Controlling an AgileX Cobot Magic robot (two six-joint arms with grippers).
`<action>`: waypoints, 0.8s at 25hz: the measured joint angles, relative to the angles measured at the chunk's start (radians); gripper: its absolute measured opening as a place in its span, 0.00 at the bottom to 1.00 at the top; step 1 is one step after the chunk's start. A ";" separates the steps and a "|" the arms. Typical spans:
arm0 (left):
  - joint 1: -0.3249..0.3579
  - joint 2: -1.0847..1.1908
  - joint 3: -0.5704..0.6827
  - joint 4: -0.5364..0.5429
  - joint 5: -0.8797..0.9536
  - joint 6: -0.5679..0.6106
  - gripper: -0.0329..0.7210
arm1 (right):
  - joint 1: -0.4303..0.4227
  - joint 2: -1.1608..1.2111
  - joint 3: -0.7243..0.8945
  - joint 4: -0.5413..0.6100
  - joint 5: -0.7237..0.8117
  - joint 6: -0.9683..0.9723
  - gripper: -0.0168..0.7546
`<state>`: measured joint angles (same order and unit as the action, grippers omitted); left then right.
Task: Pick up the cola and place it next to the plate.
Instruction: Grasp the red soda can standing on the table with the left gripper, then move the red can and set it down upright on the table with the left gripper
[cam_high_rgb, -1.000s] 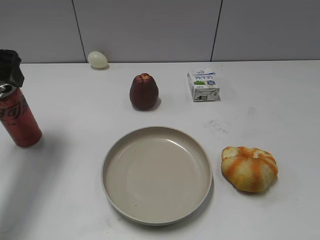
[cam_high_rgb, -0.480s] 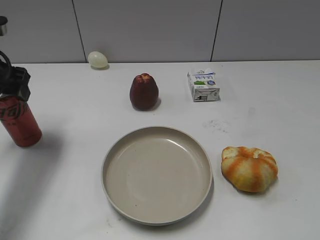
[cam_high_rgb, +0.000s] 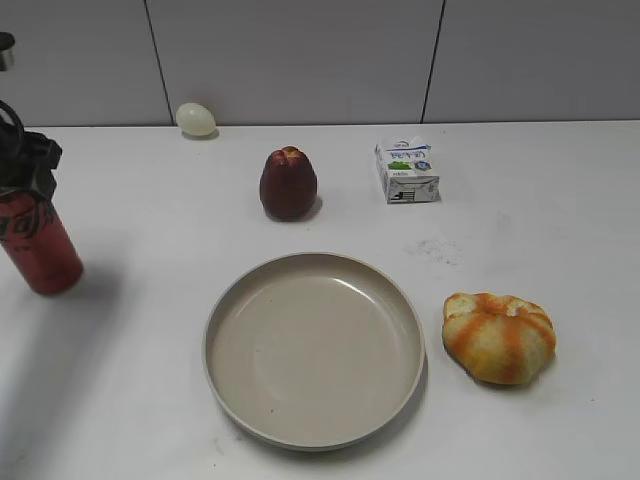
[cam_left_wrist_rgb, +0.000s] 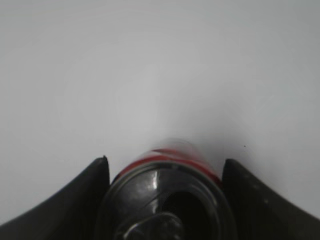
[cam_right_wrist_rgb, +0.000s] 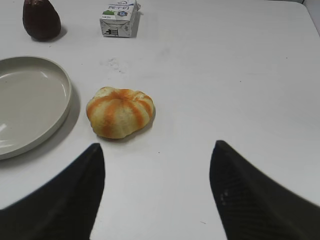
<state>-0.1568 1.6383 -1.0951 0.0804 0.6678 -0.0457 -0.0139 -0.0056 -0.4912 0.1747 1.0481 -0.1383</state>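
Note:
The cola (cam_high_rgb: 42, 250) is a red can standing upright at the table's far left, well away from the plate (cam_high_rgb: 312, 259), a wide beige dish at the front centre. My left gripper (cam_high_rgb: 24, 165) sits down over the can's top. In the left wrist view its two black fingers (cam_left_wrist_rgb: 165, 161) stand on either side of the can's silver top (cam_left_wrist_rgb: 167, 200), closed on the can. My right gripper (cam_right_wrist_rgb: 157, 145) is open and empty above bare table, at the table's front right. It is out of the exterior view.
A dark red fruit (cam_high_rgb: 288, 184) and a small white-and-blue carton (cam_high_rgb: 406, 170) stand behind the plate. A pale egg-shaped thing (cam_high_rgb: 195, 119) lies at the back wall. An orange-striped pumpkin-like thing (cam_high_rgb: 498, 337) lies right of the plate.
My left gripper has come down over the top of the cola. The can stands where it was. Nothing else has moved.

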 joint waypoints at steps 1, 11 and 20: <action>-0.005 -0.011 0.000 0.001 0.006 0.000 0.72 | 0.000 0.000 0.000 0.000 0.000 0.000 0.71; -0.238 -0.130 0.000 0.018 0.142 -0.018 0.72 | 0.000 0.000 0.000 0.000 0.000 0.000 0.71; -0.419 -0.130 0.007 0.016 0.154 -0.126 0.72 | 0.000 0.000 0.000 0.000 0.000 0.000 0.71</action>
<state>-0.5760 1.5085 -1.0885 0.0960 0.8216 -0.1721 -0.0139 -0.0056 -0.4912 0.1747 1.0481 -0.1383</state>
